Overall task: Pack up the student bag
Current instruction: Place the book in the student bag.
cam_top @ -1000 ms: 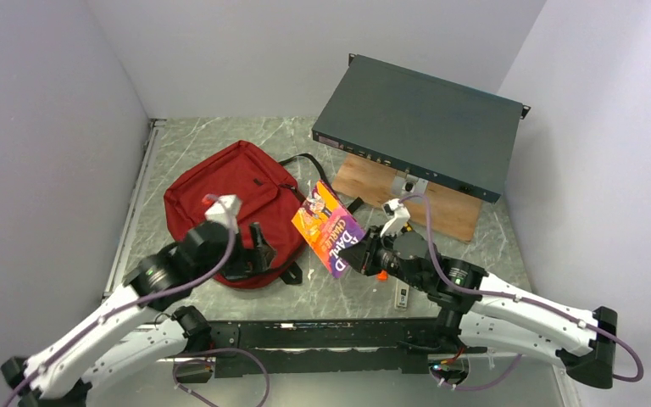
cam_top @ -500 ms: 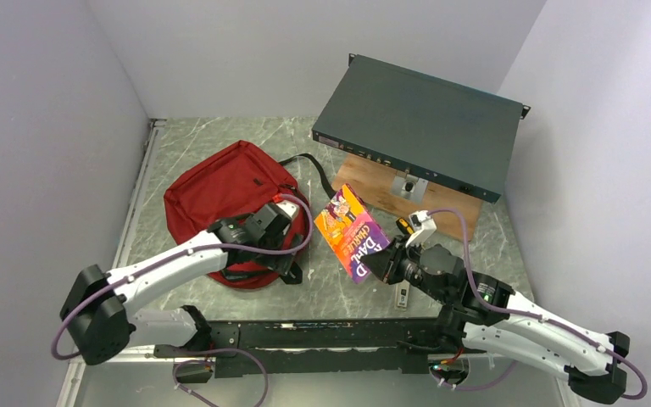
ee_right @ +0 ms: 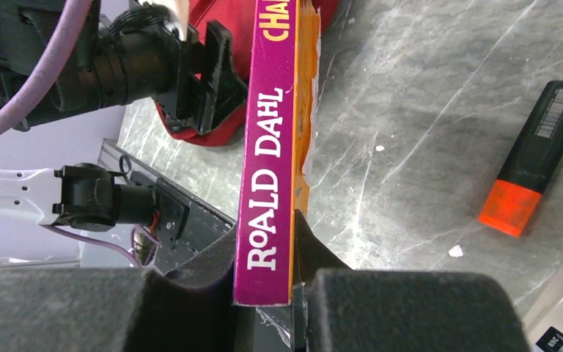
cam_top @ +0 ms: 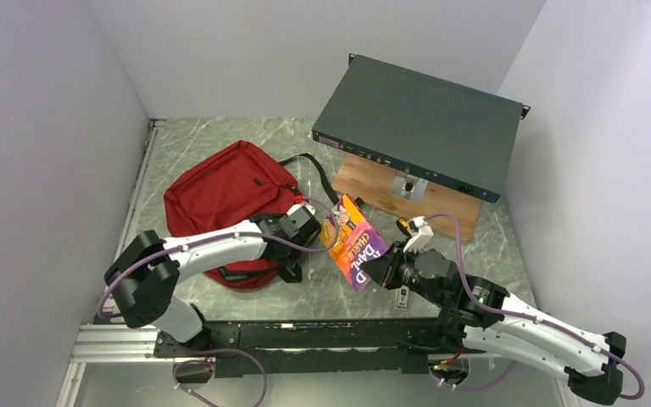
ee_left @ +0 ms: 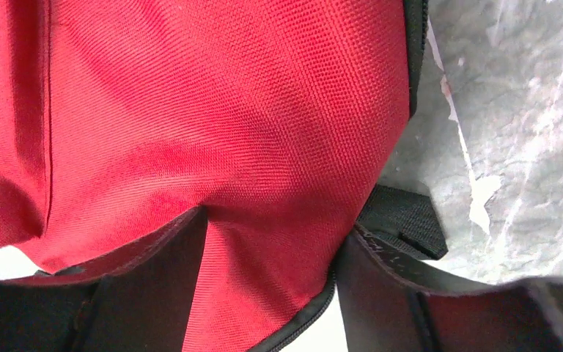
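Red student bag [cam_top: 225, 191] lies left of centre, its edge between the left gripper's [ee_left: 271, 257] parted jaws — presumably to open it — while the right gripper [ee_right: 264, 253] clamps a paperback [cam_top: 352, 242] alongside.

Teal metal box [cam_top: 420, 125] back right, over wooden board [cam_top: 441, 212]. Book [ee_right: 270, 158]: purple spine "Roald Dahl", orange cover, tilted above gray marble table [cam_top: 212, 140]. Orange-black highlighter [ee_right: 534, 158] flat on table, near book, not touching.
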You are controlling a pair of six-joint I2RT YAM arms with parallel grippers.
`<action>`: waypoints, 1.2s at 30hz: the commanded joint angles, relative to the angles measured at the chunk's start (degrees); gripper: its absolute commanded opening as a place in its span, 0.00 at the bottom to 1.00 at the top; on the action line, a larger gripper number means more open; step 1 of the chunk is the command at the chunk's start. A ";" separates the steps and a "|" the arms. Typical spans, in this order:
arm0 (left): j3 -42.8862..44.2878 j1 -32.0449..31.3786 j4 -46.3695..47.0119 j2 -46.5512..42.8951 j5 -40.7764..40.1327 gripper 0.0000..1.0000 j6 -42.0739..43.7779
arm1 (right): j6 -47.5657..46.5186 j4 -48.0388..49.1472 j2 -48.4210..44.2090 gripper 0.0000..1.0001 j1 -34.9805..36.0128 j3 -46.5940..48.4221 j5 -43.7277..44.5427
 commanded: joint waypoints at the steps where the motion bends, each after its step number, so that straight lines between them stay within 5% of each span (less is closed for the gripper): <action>1: 2.71 -0.11 -2.00 -2.87 -8.62 0.54 -1.69 | 2.06 4.86 -1.51 0.00 -0.02 -0.46 -0.79; 7: 2.06 0.30 -0.89 -10.71 -4.32 0.30 1.73 | 2.04 6.47 0.56 0.00 -0.06 0.12 -2.83; 13: 1.86 2.52 0.08 -15.44 3.62 0.31 3.79 | 4.29 11.67 3.45 0.00 -0.02 -1.01 -8.66; 17: 1.94 4.54 0.10 -16.61 5.26 0.00 4.71 | 6.67 16.66 5.90 0.00 -0.02 -3.04 -13.11; 28: 10.85 4.81 -6.62 -21.97 -2.86 0.00 14.86 | 19.14 41.17 19.45 0.00 -0.35 -6.25 -26.76; 36: 6.19 4.83 1.57 -31.87 -0.03 0.00 26.76 | 21.37 54.48 36.50 0.00 -3.82 1.31 -30.91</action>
